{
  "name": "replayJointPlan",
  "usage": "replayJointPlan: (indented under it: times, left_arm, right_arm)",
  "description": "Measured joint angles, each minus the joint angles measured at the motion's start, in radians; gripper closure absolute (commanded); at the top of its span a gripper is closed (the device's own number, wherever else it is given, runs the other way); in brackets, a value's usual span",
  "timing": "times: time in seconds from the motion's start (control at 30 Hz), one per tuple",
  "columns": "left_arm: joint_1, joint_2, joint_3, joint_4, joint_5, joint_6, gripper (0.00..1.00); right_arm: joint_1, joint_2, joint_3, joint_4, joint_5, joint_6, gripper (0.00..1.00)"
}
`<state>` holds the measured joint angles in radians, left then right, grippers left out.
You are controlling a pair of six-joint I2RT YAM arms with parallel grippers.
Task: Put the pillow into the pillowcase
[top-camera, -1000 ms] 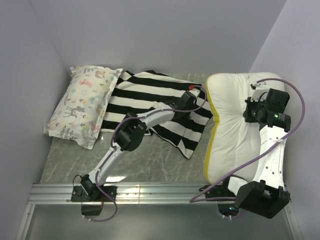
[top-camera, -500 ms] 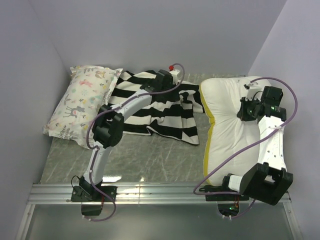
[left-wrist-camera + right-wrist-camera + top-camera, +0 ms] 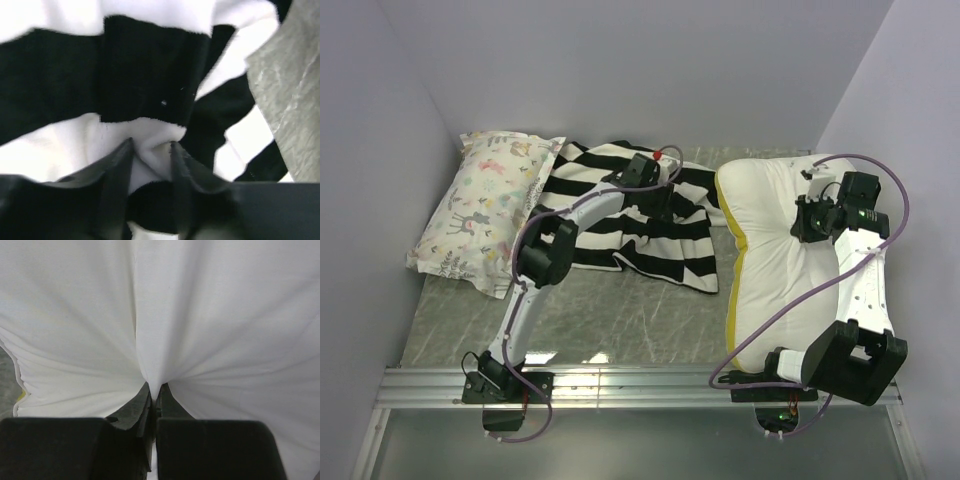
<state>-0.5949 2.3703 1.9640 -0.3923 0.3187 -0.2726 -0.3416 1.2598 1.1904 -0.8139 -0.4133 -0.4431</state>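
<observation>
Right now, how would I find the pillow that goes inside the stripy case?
Look at the marble table, then go to its right side by the wall. The pillow lies there, with the right pincer pinching its cover. It is plain cream-white with a yellow edge, unlike the small animal-print pillow far left.

Robot lab cell: plain pale walls boxing in a marble-patterned bench, aluminium rail along the near edge, left arm and right arm bolted there, cables trailing.
</observation>
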Motion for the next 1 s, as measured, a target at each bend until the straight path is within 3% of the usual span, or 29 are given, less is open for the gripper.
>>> replayJointPlan:
  times: [0.17,0.37,0.67,1.0]
  left_arm:
    - [0.045,-0.016,-0.019,0.009,0.017,0.008,0.35]
    - [0.017,-0.078,-0.031,0.004,-0.118,0.056,0.28]
    - [-0.156,-0.063,0.082,-0.058,-0.425,0.131,0.31]
    - [-0.132,0.042,0.151,-0.121,-0.653,0.177,0.32]
  right_arm:
    - [0.004,0.0,-0.002,-0.001,0.0,-0.011,1.0]
    - [0.006,0.0,-0.002,-0.002,0.006,-0.016,1.0]
    - [0.008,0.0,-0.002,-0.003,0.023,-0.027,1.0]
    - [0.008,0.0,-0.002,-0.009,0.027,-0.048,1.0]
